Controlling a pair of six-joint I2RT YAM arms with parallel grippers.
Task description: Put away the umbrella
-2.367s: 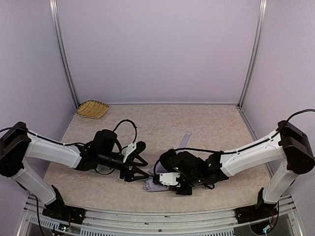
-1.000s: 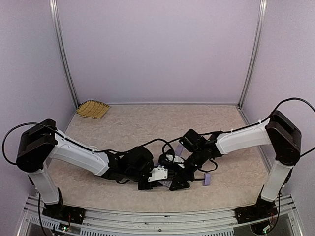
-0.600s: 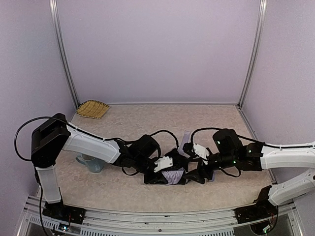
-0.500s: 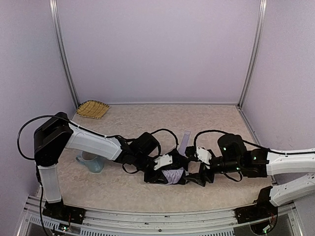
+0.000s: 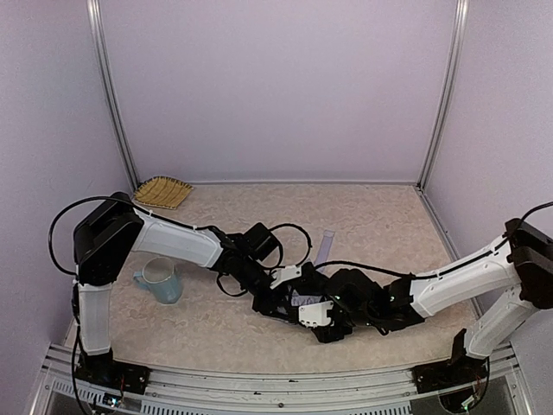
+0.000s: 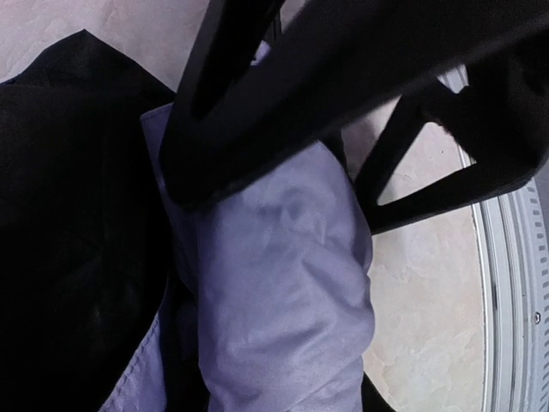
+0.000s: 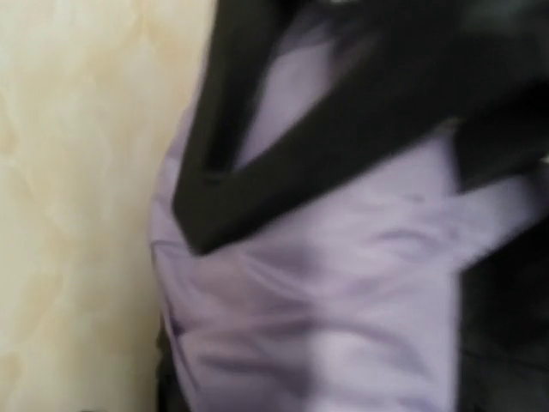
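The umbrella [image 5: 300,302] is seen bunched on the desk [image 5: 380,216] near its front edge, lavender fabric over black lining. A fold of it appears clamped between the left fingers [image 6: 343,77]. The right fingers [image 7: 360,120] are seen across the fabric; in that blurred view it cannot be told whether they grip.

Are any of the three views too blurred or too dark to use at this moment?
Right wrist: blurred throughout, with the umbrella only a soft lavender smear. Left wrist: the fabric folds are sharp, but the fingers near the lens are featureless black. Top external: sharp and evenly lit, no glare, only soft shadows on the table.
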